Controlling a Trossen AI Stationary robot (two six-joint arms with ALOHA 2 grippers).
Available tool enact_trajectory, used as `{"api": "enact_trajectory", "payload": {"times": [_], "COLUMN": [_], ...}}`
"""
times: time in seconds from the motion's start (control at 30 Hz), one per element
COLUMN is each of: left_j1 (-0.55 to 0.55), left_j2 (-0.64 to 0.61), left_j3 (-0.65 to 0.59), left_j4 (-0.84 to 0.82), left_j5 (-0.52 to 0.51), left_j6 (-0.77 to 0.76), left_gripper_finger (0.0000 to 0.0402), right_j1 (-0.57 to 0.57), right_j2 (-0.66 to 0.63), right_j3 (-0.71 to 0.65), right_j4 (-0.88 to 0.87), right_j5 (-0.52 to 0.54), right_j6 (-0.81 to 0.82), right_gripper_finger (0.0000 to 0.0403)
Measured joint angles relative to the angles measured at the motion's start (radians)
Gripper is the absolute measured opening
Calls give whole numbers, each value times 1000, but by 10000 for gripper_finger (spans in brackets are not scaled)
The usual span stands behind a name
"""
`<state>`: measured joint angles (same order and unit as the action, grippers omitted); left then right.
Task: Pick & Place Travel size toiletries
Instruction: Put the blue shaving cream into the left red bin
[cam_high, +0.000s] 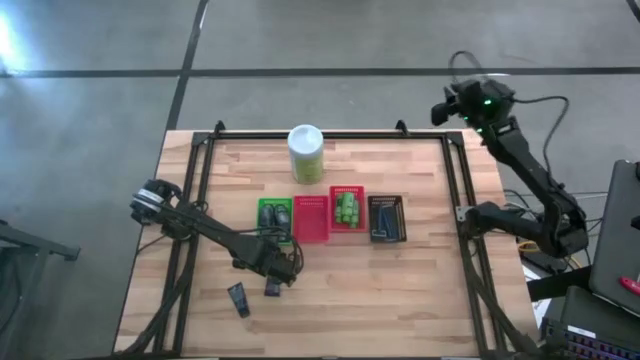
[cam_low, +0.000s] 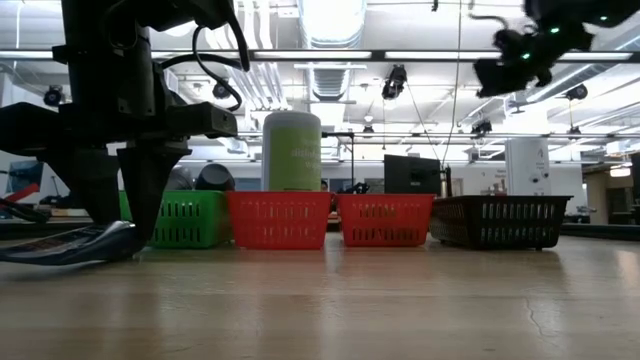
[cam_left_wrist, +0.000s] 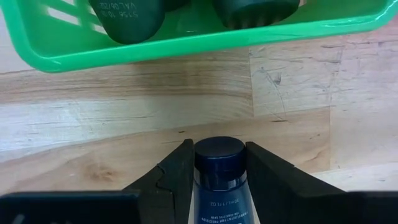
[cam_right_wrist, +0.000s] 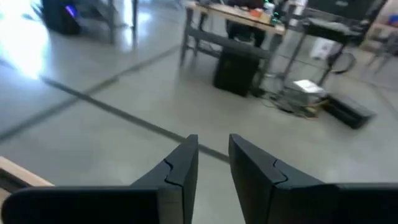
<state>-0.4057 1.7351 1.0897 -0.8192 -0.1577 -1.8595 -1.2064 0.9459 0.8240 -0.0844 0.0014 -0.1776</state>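
Nearest the front edge of the pale wooden slat table (cam_high: 400, 290): one small dark squeeze tube (cam_high: 237, 298) lying loose, left of centre, apart from everything else. Just beyond and right of it, the left gripper (cam_left_wrist: 219, 168) down at the tabletop, clenched on a second dark-blue capped tube (cam_left_wrist: 218, 163). Cap wedged squarely between the two dark fingers (cam_left_wrist: 177, 174), each side touching a finger, round cap end poking out just past the fingertips, printed body running back between the jaws. Tube lying flat on the wood, cap pointing toward the green basket.

Farther back, a row of four mesh baskets across the middle of the table: bright green plastic basket (cam_left_wrist: 186, 37) at the left, just beyond the gripped tube, with dark tubes (cam_left_wrist: 127, 18) already inside; then a red basket (cam_high: 311, 218); then a second red basket (cam_high: 347, 207) with bright green tubes (cam_high: 346, 209); then a dark basket (cam_high: 386, 218) at the right.

Behind the row, a tall white-and-green canister (cam_high: 306, 153), upright, near the far edge.

Farthest off, the right gripper (cam_right_wrist: 213, 152) raised high beyond the table's far right corner, jaws nearly together with a slim gap, grasping nothing.
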Motion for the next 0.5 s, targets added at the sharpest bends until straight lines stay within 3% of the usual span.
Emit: {"api": "enact_trajectory", "payload": {"times": [0.23,0.5], "left_j1": [0,1], "left_j2": [0,0], "left_j3": [0,0], "left_j4": [7,4], "left_j5": [0,0], "left_j6": [-26,-19], "left_gripper_finger": [135,135], "right_j1": [-11,35], "right_j2": [-80,-52], "right_j3": [-11,-12], "right_j4": [36,48], "right_j5": [-224,-195], "right_j6": [39,-9], "right_gripper_finger": [113,139]}}
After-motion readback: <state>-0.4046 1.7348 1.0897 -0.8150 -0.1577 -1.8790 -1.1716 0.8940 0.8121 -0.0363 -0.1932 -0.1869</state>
